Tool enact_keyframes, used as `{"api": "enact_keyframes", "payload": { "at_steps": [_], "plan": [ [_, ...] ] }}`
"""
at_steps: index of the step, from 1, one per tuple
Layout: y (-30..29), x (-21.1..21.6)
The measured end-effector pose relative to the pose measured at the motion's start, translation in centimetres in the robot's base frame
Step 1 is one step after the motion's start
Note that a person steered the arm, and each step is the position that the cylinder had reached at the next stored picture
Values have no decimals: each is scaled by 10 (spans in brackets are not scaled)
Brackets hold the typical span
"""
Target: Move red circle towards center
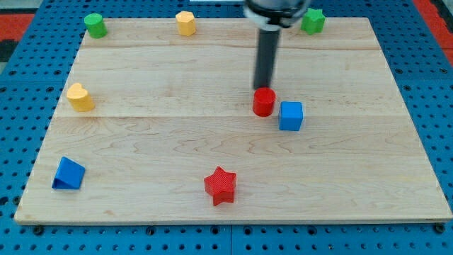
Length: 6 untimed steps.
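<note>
The red circle (264, 102) is a short red cylinder a little right of the board's middle. My tip (263, 88) is right at its top side, touching or nearly touching it. The rod rises straight up from there to the view's top. A blue cube (291, 116) sits just right of the red circle, slightly lower, very close to it.
A red star (220, 185) lies at the bottom middle. A blue triangle (69, 173) is at the bottom left. A yellow heart (80, 97) is at the left. A green cylinder (95, 25), a yellow hexagon (185, 23) and a green star (313, 20) line the wooden board's (141, 134) top edge.
</note>
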<state>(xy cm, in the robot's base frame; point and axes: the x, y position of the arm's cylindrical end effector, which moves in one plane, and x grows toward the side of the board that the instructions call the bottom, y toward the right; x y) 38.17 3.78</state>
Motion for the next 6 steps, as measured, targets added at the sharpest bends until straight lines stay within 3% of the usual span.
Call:
{"api": "enact_keyframes", "payload": {
  "at_steps": [2,3,4,5,6],
  "plan": [
    [35,0],
    [87,-1],
    [99,20],
    [14,28],
    [-111,31]
  ]
}}
